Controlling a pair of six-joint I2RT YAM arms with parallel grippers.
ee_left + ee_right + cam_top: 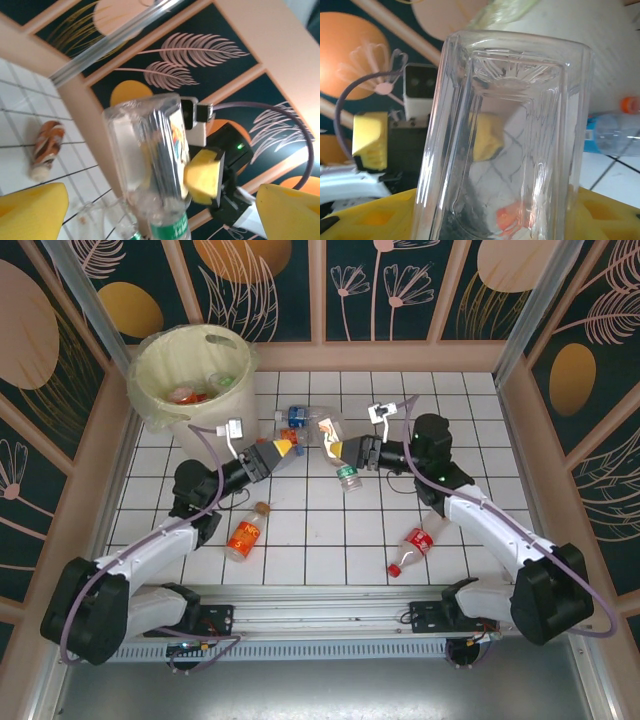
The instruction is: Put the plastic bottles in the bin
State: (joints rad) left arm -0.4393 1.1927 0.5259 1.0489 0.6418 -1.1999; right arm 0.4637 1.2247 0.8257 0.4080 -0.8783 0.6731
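Gripping a clear bottle, right end effector — left end effector wide — bin with bottles inside.

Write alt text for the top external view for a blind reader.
The right gripper holds a clear bottle at the middle of the tiled table, the open left gripper facing it. A lined bin holding bottles stands far left; an orange bottle and a red-labelled bottle lie nearer the arms.
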